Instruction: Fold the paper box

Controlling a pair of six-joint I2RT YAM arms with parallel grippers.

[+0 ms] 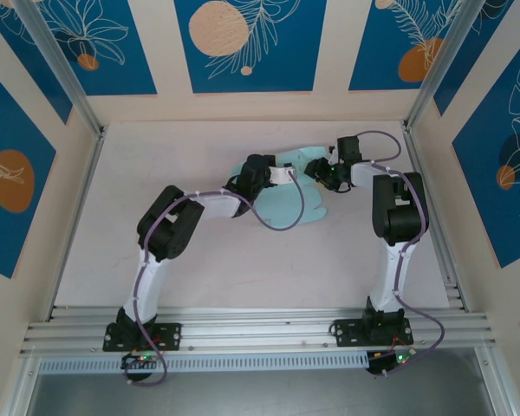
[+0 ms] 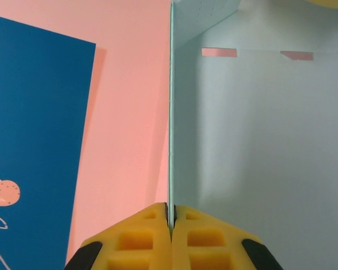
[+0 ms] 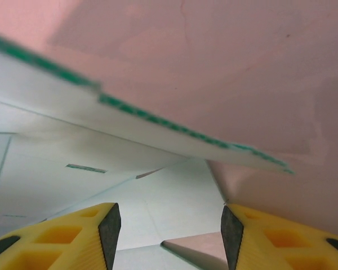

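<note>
Inside L tool (image 2: 170, 216), clamped, paper box (image 2: 259, 140) edge; R tool (image 3: 166, 219) apart, box ahead.

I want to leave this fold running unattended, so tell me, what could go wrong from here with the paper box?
The left gripper pinches the paper box by the thin edge of an upright panel; the card could slip out or crease there. The right gripper is open with a flap edge close in front, so closing might catch the wrong layer. From above, both grippers crowd together over the card and could bump.
</note>
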